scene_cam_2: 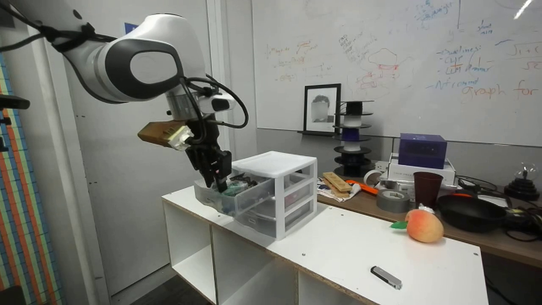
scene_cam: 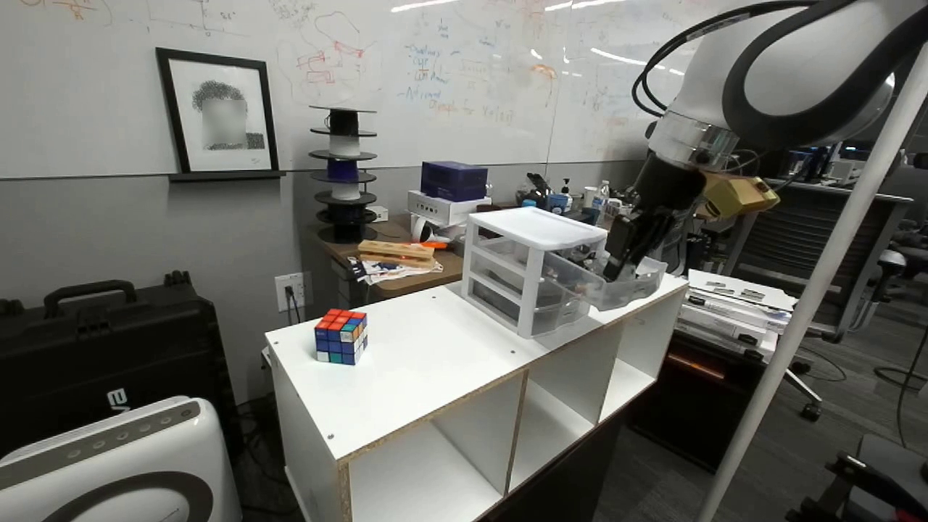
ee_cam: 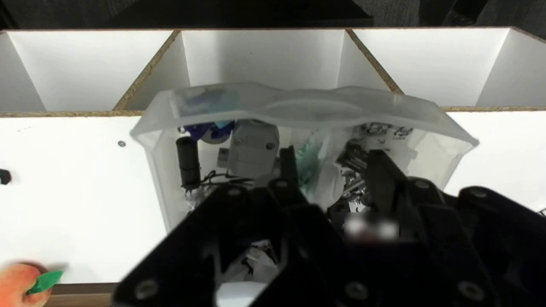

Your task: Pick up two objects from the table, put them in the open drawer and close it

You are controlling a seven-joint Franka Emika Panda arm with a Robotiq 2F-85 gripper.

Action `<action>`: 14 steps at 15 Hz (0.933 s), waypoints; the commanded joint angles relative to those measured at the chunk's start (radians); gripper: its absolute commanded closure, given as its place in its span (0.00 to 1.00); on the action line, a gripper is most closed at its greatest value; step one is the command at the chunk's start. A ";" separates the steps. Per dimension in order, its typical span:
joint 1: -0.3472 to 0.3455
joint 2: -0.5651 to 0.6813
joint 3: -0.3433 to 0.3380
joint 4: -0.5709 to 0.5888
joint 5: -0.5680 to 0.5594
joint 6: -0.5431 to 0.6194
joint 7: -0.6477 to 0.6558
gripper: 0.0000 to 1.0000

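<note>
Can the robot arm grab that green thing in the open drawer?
Probably yes: its open gripper points down into the drawer, and the green thing shows between its fingers. How deep it lies is hard to tell.

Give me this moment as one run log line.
gripper: open, over top drawer | top drawer: pulled out, mixed items inside | closing: not yet done

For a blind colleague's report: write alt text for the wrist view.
Parted black jaws point into a crowded, open translucent drawer that holds, among other things, a black cylinder, a grey boxy part and a purple-and-blue item. To the left, on the white table, a green-leafed peach is cut off by the picture's lower left corner.
</note>
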 commanded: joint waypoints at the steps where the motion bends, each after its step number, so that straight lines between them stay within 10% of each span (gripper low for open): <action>1: -0.011 -0.065 0.005 0.041 -0.034 -0.020 0.005 0.20; 4: -0.010 -0.167 -0.006 0.049 -0.047 -0.129 -0.098 0.01; 14: -0.072 -0.204 -0.252 0.269 0.052 -0.671 -0.528 0.00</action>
